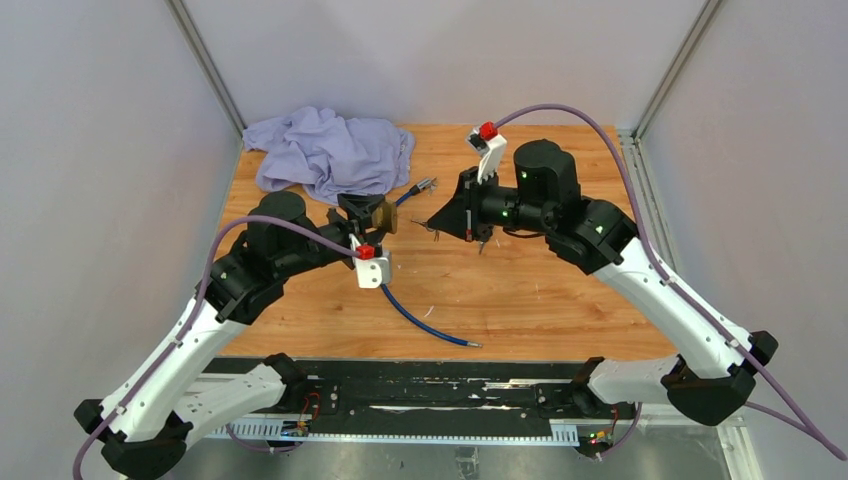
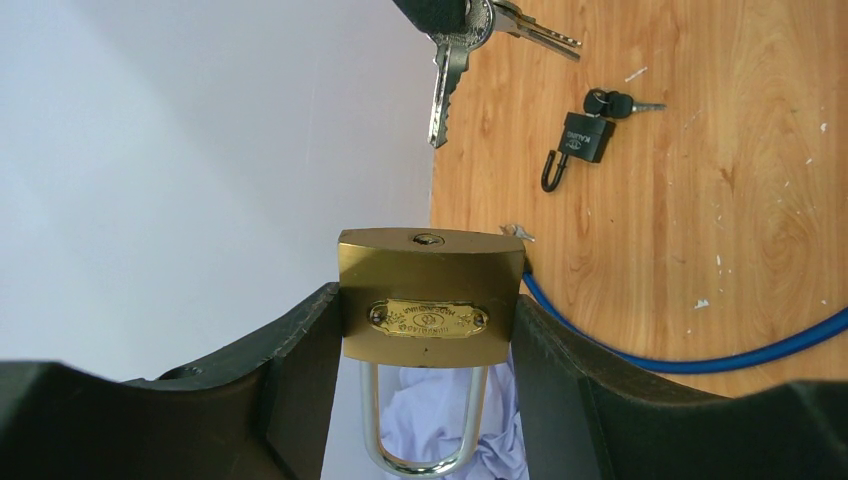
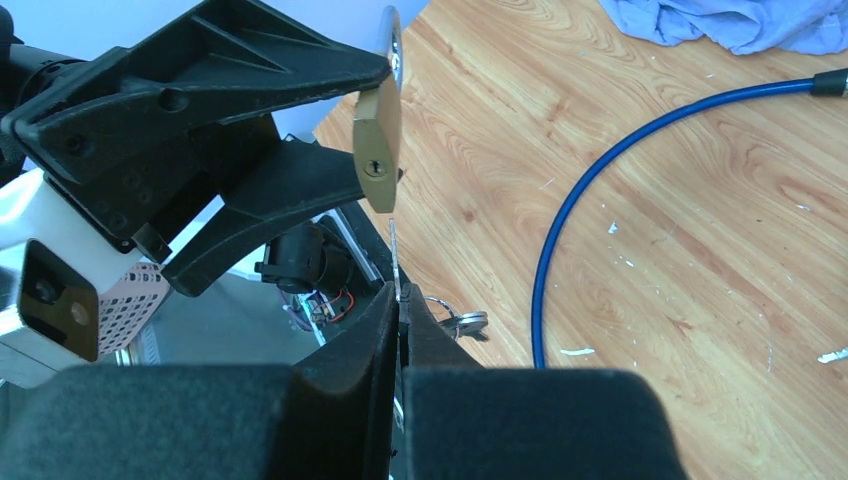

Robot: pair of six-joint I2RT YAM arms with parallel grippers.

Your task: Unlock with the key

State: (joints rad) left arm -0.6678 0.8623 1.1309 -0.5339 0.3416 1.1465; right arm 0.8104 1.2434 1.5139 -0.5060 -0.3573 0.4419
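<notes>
My left gripper (image 2: 428,330) is shut on a brass padlock (image 2: 430,297), held above the table with its keyhole (image 2: 428,239) facing outward and its silver shackle (image 2: 424,430) closed. The padlock also shows in the top view (image 1: 384,217) and the right wrist view (image 3: 378,160). My right gripper (image 3: 400,296) is shut on a silver key (image 3: 394,255) on a key ring. The key's blade (image 2: 440,95) points at the keyhole with a short gap between its tip and the lock. In the top view the right gripper (image 1: 432,224) sits just right of the padlock.
A blue cable (image 1: 425,320) curves across the wooden table (image 1: 520,300). A crumpled lavender cloth (image 1: 330,150) lies at the back left. A small black padlock (image 2: 582,140) with its own key and open shackle lies on the wood.
</notes>
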